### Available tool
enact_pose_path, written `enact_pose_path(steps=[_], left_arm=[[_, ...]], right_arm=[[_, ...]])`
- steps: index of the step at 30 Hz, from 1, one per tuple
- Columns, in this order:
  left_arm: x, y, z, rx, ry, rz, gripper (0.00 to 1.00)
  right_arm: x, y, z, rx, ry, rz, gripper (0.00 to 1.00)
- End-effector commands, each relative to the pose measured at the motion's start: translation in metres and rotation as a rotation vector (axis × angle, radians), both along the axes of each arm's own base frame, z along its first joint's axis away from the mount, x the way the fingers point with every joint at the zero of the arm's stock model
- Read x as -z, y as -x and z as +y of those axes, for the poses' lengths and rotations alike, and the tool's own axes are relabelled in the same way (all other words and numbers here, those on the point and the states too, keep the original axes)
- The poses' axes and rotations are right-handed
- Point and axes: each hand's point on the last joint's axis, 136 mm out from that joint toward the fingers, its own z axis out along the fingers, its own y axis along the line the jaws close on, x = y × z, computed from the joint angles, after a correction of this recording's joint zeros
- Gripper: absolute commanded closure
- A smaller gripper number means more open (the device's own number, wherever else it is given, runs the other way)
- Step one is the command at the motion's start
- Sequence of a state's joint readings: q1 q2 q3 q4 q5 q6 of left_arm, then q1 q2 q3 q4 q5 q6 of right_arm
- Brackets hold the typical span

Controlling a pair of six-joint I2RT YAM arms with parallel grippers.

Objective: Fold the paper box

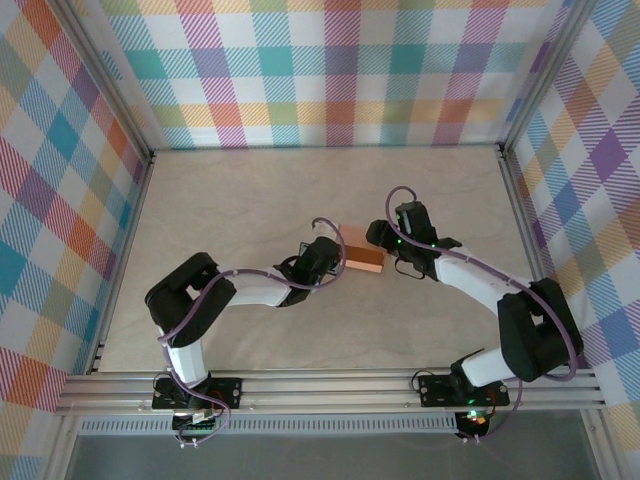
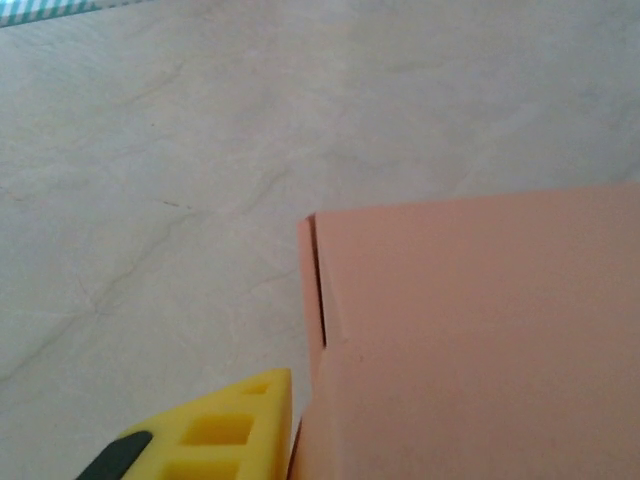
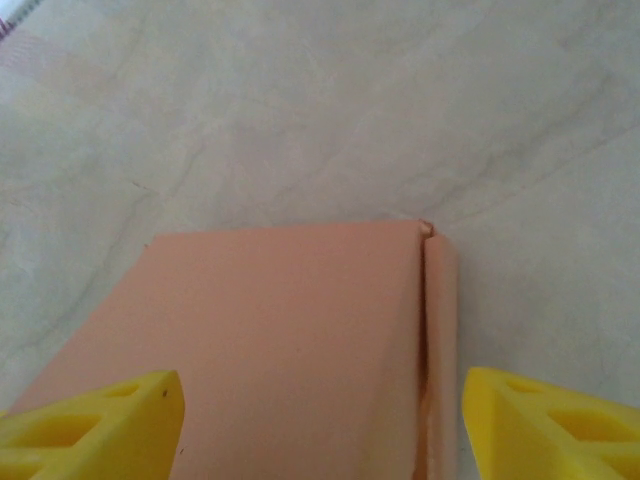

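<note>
The paper box [image 1: 362,251] is an open, shallow salmon-orange box lying flat on the table between my two grippers. My left gripper [image 1: 337,259] is at the box's left end. In the left wrist view, one yellow finger [image 2: 225,425] sits right against the edge of the box [image 2: 470,340], and the card hides the other finger. My right gripper [image 3: 320,430] stands open just over the right end of the box [image 3: 290,340]. Its left fingertip overlaps the top face, and its right fingertip is clear of the folded side flap [image 3: 440,330].
The pale marbled table top [image 1: 250,190] stretches to the back and both sides. It is bounded by aluminium rails [image 1: 330,385] at the front and by plaid walls [image 1: 330,70]. Both arms bend inward toward the middle of the table.
</note>
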State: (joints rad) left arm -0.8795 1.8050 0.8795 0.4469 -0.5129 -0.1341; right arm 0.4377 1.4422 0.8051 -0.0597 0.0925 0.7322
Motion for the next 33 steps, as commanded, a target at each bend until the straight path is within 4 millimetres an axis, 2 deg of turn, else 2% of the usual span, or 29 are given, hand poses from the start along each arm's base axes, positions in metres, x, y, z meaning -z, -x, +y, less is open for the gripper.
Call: enact_pose_path(steps=[1,3,4,5,6,9,11,13,14,16,18,20,22,25,27,29,33], left_arm=[[-0.010,0.014,-0.013,0.074,-0.015,-0.033,0.74],[-0.012,0.020,-0.012,0.084,-0.014,-0.039,0.72],[-0.013,0.023,-0.011,0.092,-0.010,-0.041,0.66],[-0.013,0.026,-0.009,0.102,-0.007,-0.038,0.54],[-0.012,0.029,-0.008,0.112,-0.008,-0.034,0.48],[-0.010,0.043,0.002,0.117,-0.013,-0.031,0.44],[-0.012,0.055,0.008,0.132,-0.006,-0.047,0.29],[-0.016,0.067,0.013,0.154,-0.001,-0.055,0.25],[-0.021,0.073,0.014,0.169,0.008,-0.061,0.20],[-0.033,0.084,0.015,0.218,0.042,-0.077,0.18],[-0.051,0.087,0.017,0.225,0.089,-0.102,0.06],[-0.070,0.084,0.015,0.239,0.146,-0.076,0.00],[-0.082,0.075,0.010,0.266,0.213,-0.022,0.00],[-0.087,0.051,0.010,0.211,0.286,0.084,0.00],[-0.075,0.027,0.017,0.117,0.308,0.204,0.02],[-0.059,0.009,0.022,0.046,0.330,0.305,0.09],[-0.029,-0.015,0.012,0.040,0.378,0.459,0.22]], right_arm=[[0.015,0.004,0.001,0.017,-0.039,0.040,0.27],[0.016,0.004,0.001,0.020,-0.044,0.039,0.28],[0.016,0.003,0.001,0.021,-0.044,0.039,0.28],[0.016,0.003,0.001,0.022,-0.041,0.038,0.28],[0.016,0.002,0.001,0.022,-0.039,0.037,0.28],[0.018,0.001,0.001,0.023,-0.036,0.040,0.28],[0.020,0.000,0.001,0.024,-0.033,0.045,0.28],[0.022,-0.001,0.001,0.023,-0.027,0.046,0.28],[0.023,-0.001,0.001,0.018,-0.022,0.047,0.28],[0.026,-0.001,0.000,0.011,-0.002,0.053,0.28],[0.029,-0.001,0.000,0.001,0.011,0.056,0.28],[0.032,-0.001,0.000,-0.013,0.018,0.053,0.29],[0.036,0.001,0.000,-0.027,0.031,0.053,0.31],[0.042,0.005,-0.002,-0.046,0.047,0.062,0.34],[0.044,0.006,-0.002,-0.058,0.046,0.061,0.37],[0.047,0.008,-0.002,-0.060,0.047,0.066,0.39],[0.057,0.010,-0.006,-0.053,0.059,0.087,0.43]])
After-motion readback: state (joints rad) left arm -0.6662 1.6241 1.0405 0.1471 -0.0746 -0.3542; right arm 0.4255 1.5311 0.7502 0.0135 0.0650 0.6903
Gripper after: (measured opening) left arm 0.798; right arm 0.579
